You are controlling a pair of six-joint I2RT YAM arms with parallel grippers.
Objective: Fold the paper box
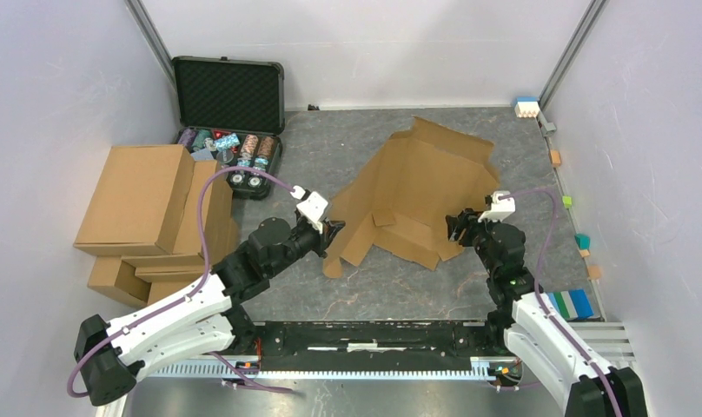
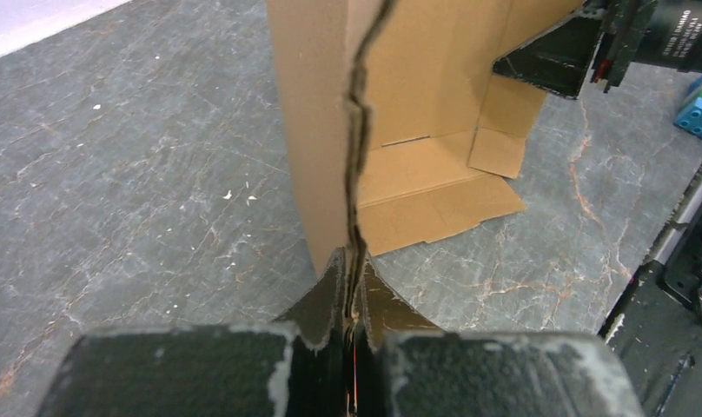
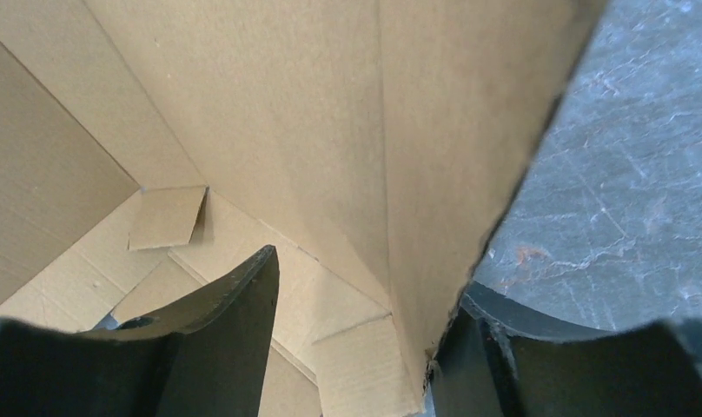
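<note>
Left gripper (image 1: 333,231) is pinching an edge of the paper box (image 1: 417,182) while right gripper (image 1: 457,228) is straddling another panel, jaws apart.

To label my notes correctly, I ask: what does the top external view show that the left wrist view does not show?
Only top external: the black case and the stacked cartons. Only left wrist: the left fingers shut on the edge of the paper box, seen close. Both: the paper box, the grey table, and the right fingers at its far side.
</note>
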